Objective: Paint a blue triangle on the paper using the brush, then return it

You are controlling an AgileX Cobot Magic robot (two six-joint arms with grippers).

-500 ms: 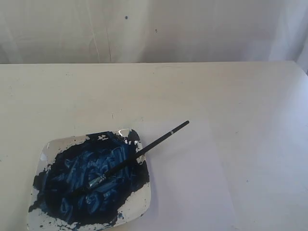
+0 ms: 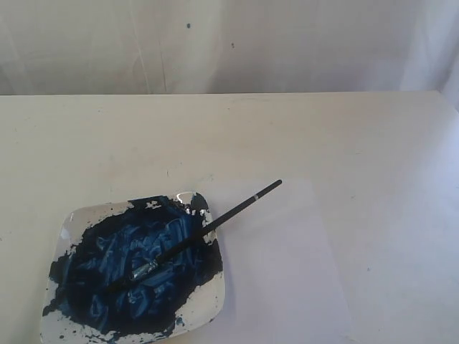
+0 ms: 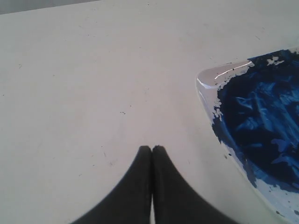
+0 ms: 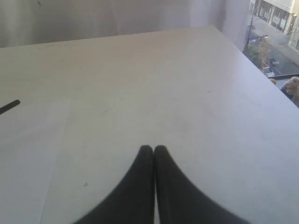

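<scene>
**Cut Off and Buried**

The plate (image 2: pixel 208 309) and the paper (image 2: pixel 287 272) ran off the bottom edge of the exterior view. The bristles of the brush (image 2: pixel 215 223) were lost in dark paint (image 2: pixel 107 279); the right wrist view caught only its handle end.

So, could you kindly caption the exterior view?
Black-handled paintbrush lying in blue-smeared white square plate, handle reaching over blank white paper.

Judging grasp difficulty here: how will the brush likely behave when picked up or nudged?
The brush looks thin and stiff, so probably light. Its handle leans on the plate rim, so a nudge may roll or pivot it. Its bristles lie in blue paint, so lifting may drip or smear.
</scene>
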